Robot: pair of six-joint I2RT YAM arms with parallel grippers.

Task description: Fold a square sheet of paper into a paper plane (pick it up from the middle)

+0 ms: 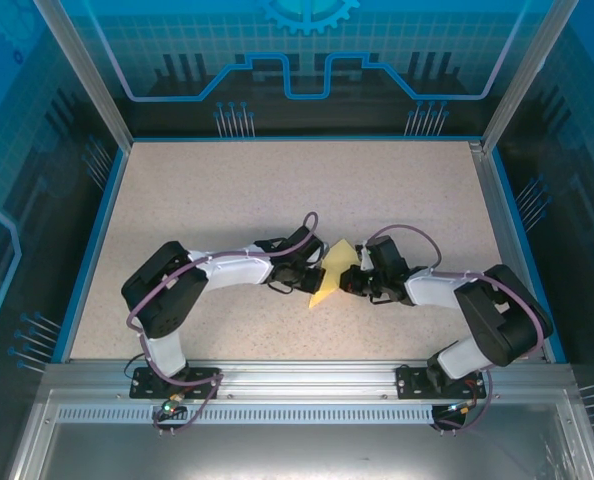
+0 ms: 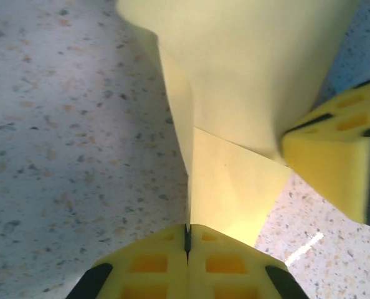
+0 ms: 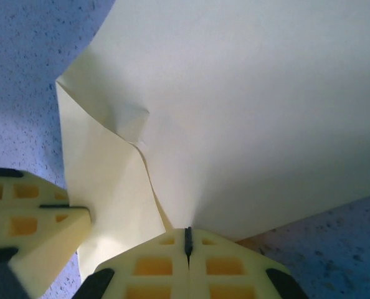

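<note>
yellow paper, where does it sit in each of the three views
Top external: paper in the middle of the speckled table.
Left wrist: paper at centre and top, reaching down into the left gripper.
Right wrist: paper across the upper frame, down into the right gripper.
Shared landmark: the speckled table under it.

Folded yellow paper (image 1: pixel 330 279) on speckled table (image 1: pixel 227 190), left arm (image 1: pixel 227 268) and right arm (image 1: pixel 439 289) meeting at it

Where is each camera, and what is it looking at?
Top: above and behind, looking down at the table, both arms, folded yellow paper.
Left wrist: on that wrist, looking along the shut left tool pinching the paper.
Right wrist: likewise, along the shut right tool.
Both wrist views share the paper and the other tool.
</note>
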